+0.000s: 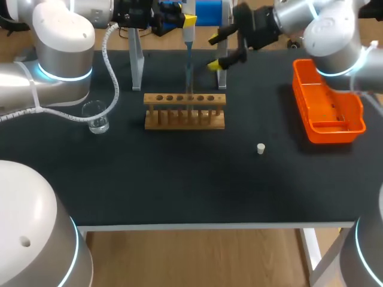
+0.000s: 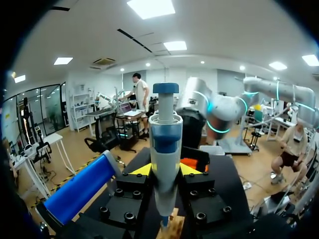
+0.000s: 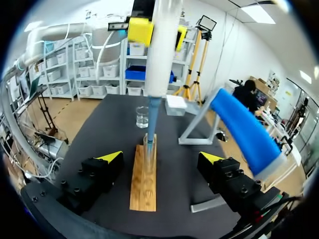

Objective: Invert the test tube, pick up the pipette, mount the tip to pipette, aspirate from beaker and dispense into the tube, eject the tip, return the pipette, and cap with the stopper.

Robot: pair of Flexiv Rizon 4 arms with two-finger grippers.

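Observation:
My left gripper (image 1: pixel 188 23) is shut on the white and blue pipette (image 1: pixel 188 37), holding it upright above the wooden rack (image 1: pixel 184 111). Its blue tip (image 3: pixel 151 118) points down into the clear test tube (image 3: pixel 148 150) standing in the rack (image 3: pixel 143 180). In the left wrist view the pipette (image 2: pixel 165 144) fills the space between my left gripper's (image 2: pixel 164 172) yellow tips. My right gripper (image 1: pixel 216 52) hangs open just right of the pipette, behind the rack, holding nothing; its wrist view shows my right gripper (image 3: pixel 161 157) spread wide either side of the rack. The glass beaker (image 1: pixel 96 117) stands at the left. The small white stopper (image 1: pixel 261 148) lies on the mat.
An orange tray (image 1: pixel 327 109) sits at the right edge. The pipette stand (image 1: pixel 137 60) with its blue roller (image 3: pixel 243 130) stands at the back behind the rack. The black mat (image 1: pixel 191 179) is bare in front of the rack.

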